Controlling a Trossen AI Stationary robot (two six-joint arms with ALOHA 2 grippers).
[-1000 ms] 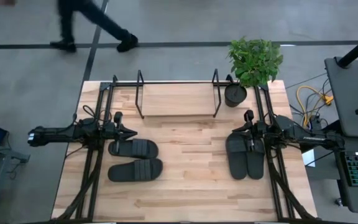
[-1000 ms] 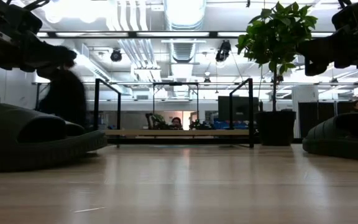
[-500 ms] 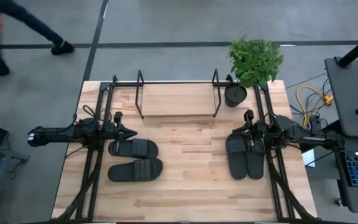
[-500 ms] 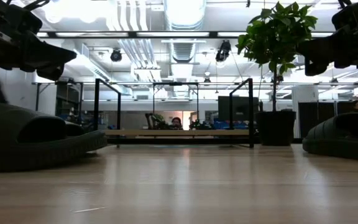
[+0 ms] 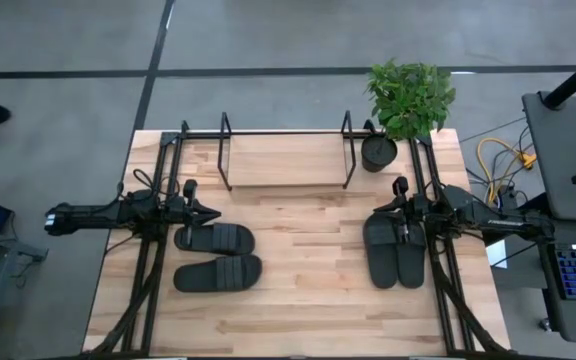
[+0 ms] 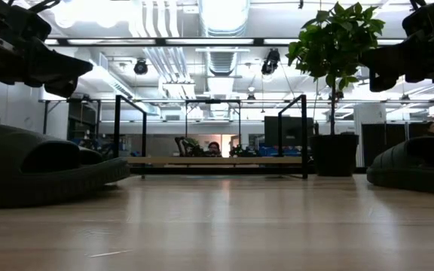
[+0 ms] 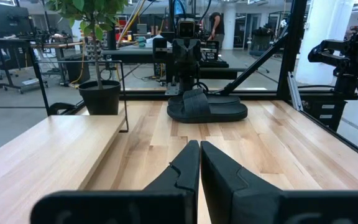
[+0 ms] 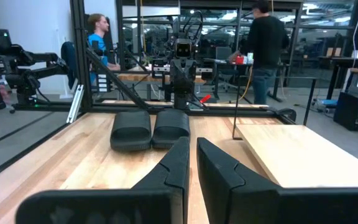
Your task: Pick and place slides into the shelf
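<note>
Four black slides lie soles down on the table. One pair lies crosswise on the left, and shows in the right wrist view. The other pair lies lengthwise on the right, and shows in the left wrist view. The shelf stands at the far edge, wire uprights over a pale board. My left gripper hovers shut just beyond its pair. My right gripper hovers shut by the far end of its pair.
A potted plant stands at the shelf's right end, close to the right upright. Bare wood lies between the two pairs of slides. The shelf board carries nothing. People stand in the room beyond.
Neither arm nor any slide has moved. A person walking across the floor beyond the table's far edge has gone off to the left, almost out of the high view.
</note>
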